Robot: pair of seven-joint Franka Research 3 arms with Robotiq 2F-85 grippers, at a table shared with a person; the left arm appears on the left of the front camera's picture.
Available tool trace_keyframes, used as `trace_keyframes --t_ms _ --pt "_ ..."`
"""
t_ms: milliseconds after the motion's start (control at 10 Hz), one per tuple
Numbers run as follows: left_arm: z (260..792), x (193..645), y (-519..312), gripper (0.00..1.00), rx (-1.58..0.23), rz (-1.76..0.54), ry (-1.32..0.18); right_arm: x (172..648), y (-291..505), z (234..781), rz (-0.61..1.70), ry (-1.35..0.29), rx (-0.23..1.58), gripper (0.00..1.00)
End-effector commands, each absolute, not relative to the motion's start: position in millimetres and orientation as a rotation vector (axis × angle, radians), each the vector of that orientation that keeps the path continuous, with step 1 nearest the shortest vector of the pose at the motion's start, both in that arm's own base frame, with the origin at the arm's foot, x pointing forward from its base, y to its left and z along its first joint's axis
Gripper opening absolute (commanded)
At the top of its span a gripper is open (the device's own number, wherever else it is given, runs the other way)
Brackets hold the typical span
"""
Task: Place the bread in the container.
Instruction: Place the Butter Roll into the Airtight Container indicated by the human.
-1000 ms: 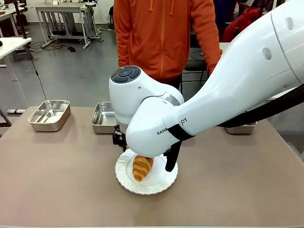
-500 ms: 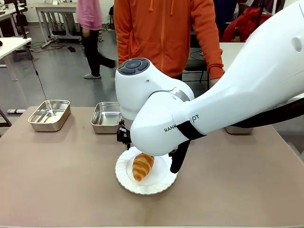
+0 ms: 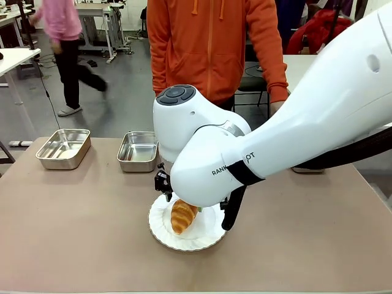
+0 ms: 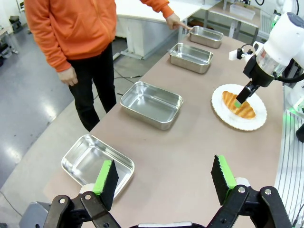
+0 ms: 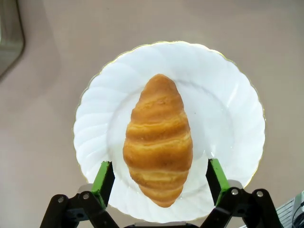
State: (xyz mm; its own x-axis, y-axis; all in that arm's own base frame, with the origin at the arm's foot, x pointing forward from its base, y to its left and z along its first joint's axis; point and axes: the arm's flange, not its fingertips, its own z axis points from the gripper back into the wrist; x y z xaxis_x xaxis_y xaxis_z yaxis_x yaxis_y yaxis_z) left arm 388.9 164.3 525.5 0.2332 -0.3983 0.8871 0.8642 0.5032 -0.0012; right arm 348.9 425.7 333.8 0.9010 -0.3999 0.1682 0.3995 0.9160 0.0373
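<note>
Grasp pending: the robot's right pincer (image 5: 160,165) hangs over the white plate (image 5: 228,90) with its jaws apart, one green pad on each side of the bread (image 5: 158,137). The bread lies lengthwise at the plate's middle on the counter (image 3: 73,233), and neither pad appears to touch the crust. The left pincer (image 4: 164,167) waits spread wide above the counter's other end, near a row of four steel trays (image 4: 151,103). The container (image 4: 205,37) is judged to be the farthest tray in the left wrist view, toward which a person's hand (image 4: 176,21) reaches. A clean pick calls for lowering until the pads flank the croissant's thickest band. The pincer should then close gently so the flaky crust is not crushed, and lift straight up so the plate does not slide, before carrying the bread across to the tray.
</note>
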Motion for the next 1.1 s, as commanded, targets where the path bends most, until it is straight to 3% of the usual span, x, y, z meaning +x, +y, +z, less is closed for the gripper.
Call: trace_keyframes --t_ms 0,400,1000 --pt "527 388 164 1.0 -0.575 -0.944 -1.003 352 424 323 -0.426 -0.148 0.029 1.0" --pt "527 388 164 1.0 -0.575 -0.944 -1.003 357 425 308 -0.402 -0.12 0.023 1.0" --pt "527 388 164 1.0 -0.575 -0.944 -1.003 358 421 308 -0.388 -0.107 0.01 0.4"
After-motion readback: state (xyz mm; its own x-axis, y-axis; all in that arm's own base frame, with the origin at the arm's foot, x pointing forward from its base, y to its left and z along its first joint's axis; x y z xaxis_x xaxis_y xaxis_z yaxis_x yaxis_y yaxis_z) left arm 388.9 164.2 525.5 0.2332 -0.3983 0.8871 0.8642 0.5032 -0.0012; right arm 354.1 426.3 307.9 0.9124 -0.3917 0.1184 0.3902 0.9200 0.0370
